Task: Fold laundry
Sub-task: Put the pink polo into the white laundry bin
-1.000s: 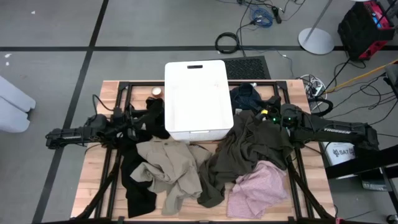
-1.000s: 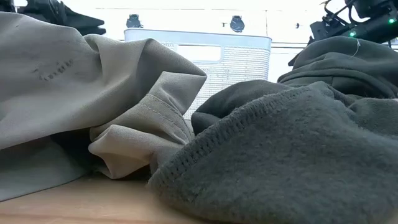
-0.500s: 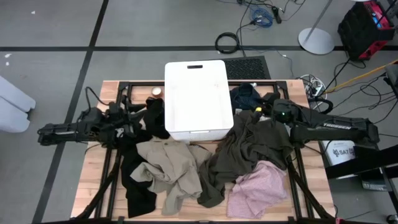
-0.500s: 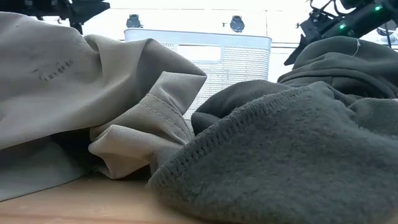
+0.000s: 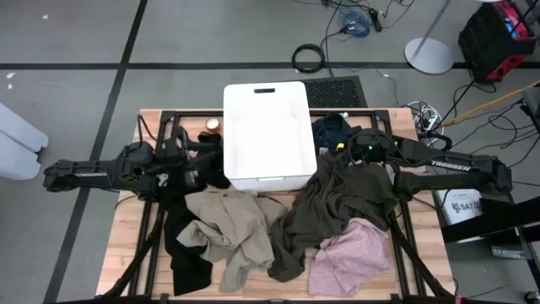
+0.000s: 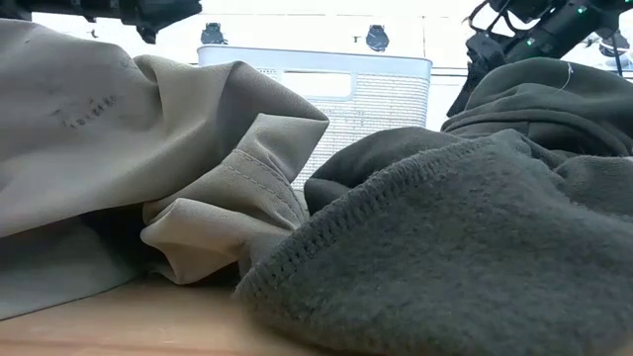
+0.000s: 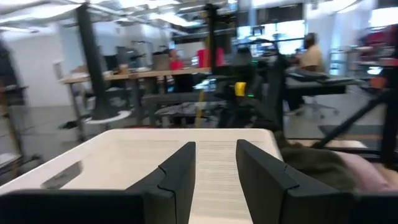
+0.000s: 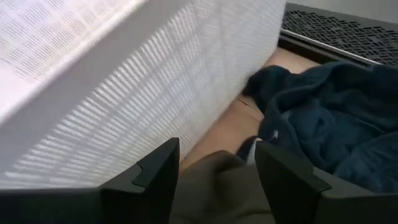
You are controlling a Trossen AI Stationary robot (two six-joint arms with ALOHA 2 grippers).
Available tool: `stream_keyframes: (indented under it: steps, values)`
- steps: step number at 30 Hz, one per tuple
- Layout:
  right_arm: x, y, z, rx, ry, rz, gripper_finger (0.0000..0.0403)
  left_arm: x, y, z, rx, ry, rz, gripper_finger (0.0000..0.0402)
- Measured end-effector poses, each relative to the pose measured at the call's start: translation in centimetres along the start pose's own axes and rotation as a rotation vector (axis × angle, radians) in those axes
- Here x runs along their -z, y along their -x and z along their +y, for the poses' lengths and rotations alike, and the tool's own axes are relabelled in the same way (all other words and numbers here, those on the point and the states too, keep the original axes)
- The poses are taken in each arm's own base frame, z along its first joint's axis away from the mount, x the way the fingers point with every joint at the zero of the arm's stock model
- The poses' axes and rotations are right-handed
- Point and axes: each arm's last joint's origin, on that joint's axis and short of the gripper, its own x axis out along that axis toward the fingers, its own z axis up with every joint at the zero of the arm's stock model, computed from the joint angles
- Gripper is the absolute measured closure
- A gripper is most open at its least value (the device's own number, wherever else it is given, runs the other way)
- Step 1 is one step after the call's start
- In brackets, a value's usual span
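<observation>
A heap of unfolded laundry is seen spread across the near half of a pale wooden slatted table (image 5: 126, 241), with no garment yet laid flat. A crumpled beige-tan cloth garment (image 5: 229, 221) lies at the near middle, with black cloth (image 5: 187, 253) beside and partly under it toward the left. A large dark olive-grey fleece garment (image 5: 337, 198) is piled to its right, and a pale pink patterned garment (image 5: 350, 253) lies at the near right corner. A navy blue garment (image 5: 333, 131) is bunched at the far right, beside a white rectangular plastic bin (image 5: 266, 127) that stands at the far middle.

The right gripper (image 8: 214, 171) is held just above the olive-grey fleece where it meets the bin wall, its fingers parted and empty. The left gripper (image 7: 214, 177) hovers at the bin's left side, above more black cloth (image 5: 211, 160), fingers likewise apart with nothing between them.

The step in hand is judged to be the choosing of one garment. It would best be taken by a single outer edge, not a bunched fold, and drawn clear of the pile before any fold is attempted; the overlapping pieces could be dragged along otherwise.

Beyond the table, workbenches, cables and a seated person (image 7: 309, 55) are visible in a workshop.
</observation>
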Motion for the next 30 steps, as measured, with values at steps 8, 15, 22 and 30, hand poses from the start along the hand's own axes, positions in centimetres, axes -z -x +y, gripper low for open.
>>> stream_keyframes:
  steps: [8,15,22,30]
  values:
    - [-0.3,0.1,0.8,-0.146,-0.083,0.069,0.0204,0.0,0.0,-0.4,0.127,-0.013,-0.017,0.0276]
    - [-1.1,0.8,3.4,-0.465,-0.159,0.037,0.0204,-0.2,0.1,-0.8,0.271,-0.012,-0.046,0.0276]
    - [-1.6,2.3,6.4,-0.755,-0.169,-0.013,0.0204,-0.7,0.2,-0.9,0.344,-0.006,-0.108,0.0276]
    - [1.2,2.7,9.8,-0.944,-0.228,0.294,0.0204,-1.8,0.4,-0.9,0.403,0.056,-0.209,0.0276]
